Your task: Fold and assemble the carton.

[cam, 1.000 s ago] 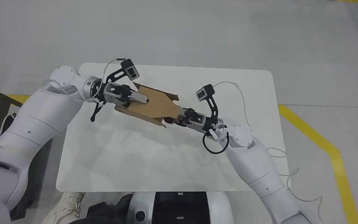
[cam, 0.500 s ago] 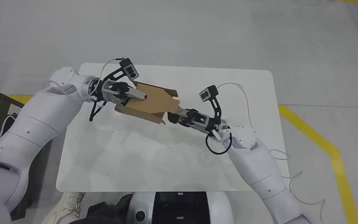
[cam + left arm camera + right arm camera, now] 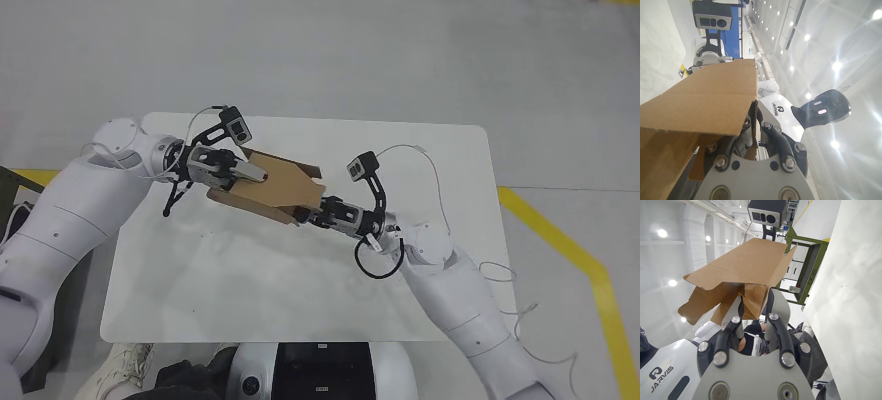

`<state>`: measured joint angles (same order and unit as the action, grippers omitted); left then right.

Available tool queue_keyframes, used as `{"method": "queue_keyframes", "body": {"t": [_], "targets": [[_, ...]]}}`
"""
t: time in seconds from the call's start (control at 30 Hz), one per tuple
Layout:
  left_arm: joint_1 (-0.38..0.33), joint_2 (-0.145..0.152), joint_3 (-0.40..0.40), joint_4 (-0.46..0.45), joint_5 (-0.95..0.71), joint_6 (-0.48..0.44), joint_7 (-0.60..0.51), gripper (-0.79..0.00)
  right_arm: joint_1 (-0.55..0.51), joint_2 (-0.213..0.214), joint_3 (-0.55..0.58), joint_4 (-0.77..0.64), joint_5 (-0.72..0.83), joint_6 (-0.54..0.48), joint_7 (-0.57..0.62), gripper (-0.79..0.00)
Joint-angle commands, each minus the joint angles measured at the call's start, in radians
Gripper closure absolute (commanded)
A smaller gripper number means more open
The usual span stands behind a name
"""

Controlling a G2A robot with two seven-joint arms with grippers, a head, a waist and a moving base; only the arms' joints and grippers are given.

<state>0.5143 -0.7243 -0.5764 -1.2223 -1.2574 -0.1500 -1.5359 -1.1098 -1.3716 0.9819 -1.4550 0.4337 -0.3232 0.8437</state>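
A brown cardboard carton [image 3: 272,185], partly flattened with loose flaps, is held above the white table [image 3: 300,290], slanting from back left to front right. My left gripper [image 3: 255,174] is shut on its back-left edge; in the left wrist view the fingers [image 3: 745,123] pinch a cardboard wall of the carton [image 3: 706,98]. My right gripper [image 3: 312,213] is at the carton's front-right end. In the right wrist view this gripper [image 3: 756,302] stands open, with a hanging flap of the carton [image 3: 745,266] between its fingers.
Bare white tabletop lies in front of and to the right of the arms. A green metal frame [image 3: 804,256] stands off the table in the right wrist view. A yellow floor line [image 3: 560,240] runs past the table's right side.
The right gripper drew back slightly from the carton's end, then moved in again so the flap sits between its fingers. The left gripper kept its hold; the carton barely shifted.
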Motion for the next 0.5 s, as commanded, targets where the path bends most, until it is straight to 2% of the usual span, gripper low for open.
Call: {"method": "queue_keyframes", "body": {"t": [0.0,0.27,0.47], "targets": [[-0.001,-0.001,0.001,-0.002,0.0,0.001,0.0,0.0,0.002,-0.001,-0.005,-0.002,-0.005,0.008,-0.004,-0.243],[-0.009,-0.007,0.006,-0.001,0.02,-0.006,0.0,0.0,0.02,-0.006,-0.037,-0.002,-0.038,0.042,-0.026,-0.283],[-0.015,-0.009,0.005,0.007,0.03,-0.012,0.0,0.0,0.029,-0.01,-0.054,0.006,-0.056,0.062,-0.043,-0.215]]}}
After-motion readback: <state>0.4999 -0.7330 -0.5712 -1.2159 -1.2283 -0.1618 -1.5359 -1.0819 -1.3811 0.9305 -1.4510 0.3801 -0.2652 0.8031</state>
